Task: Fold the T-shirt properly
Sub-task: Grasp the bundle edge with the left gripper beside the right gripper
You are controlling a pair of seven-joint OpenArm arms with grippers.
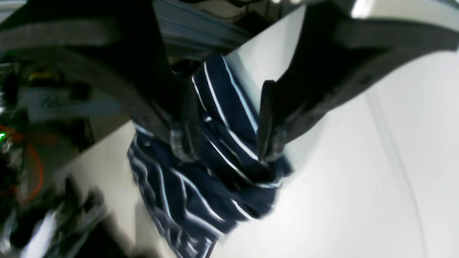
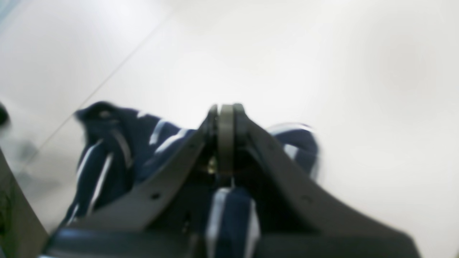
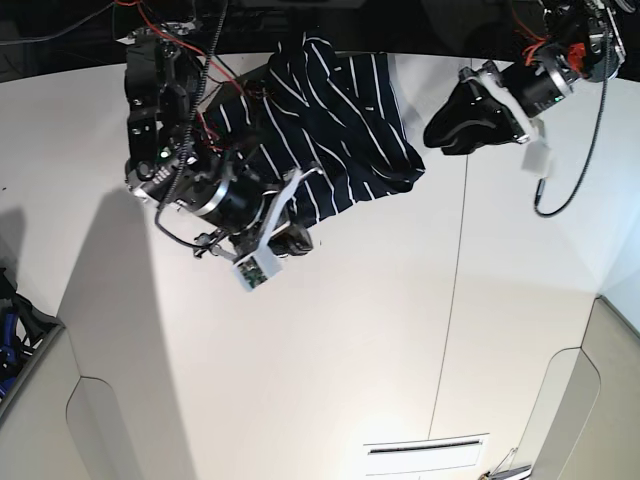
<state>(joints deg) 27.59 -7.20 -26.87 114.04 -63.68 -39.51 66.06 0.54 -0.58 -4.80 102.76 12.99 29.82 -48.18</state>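
Note:
The T-shirt (image 3: 335, 110), dark navy with thin white stripes, lies bunched on the white table (image 3: 330, 340) at the far middle. My right gripper (image 3: 297, 238) is above the shirt's near left edge. In the right wrist view it (image 2: 226, 139) is shut, with nothing between the fingers and the striped shirt (image 2: 107, 150) bunched behind. My left gripper (image 3: 434, 140) is in the air, off to the right of the shirt. In the left wrist view its fingers (image 1: 184, 136) stand apart, open, with nothing between them and the bunched shirt on the table beyond.
A thin seam (image 3: 452, 300) runs down the table from far to near. The table's far edge (image 1: 258, 36) lies just behind the shirt, with frame rails and cables beyond it. A white cut-out panel (image 3: 590, 400) is at the near right.

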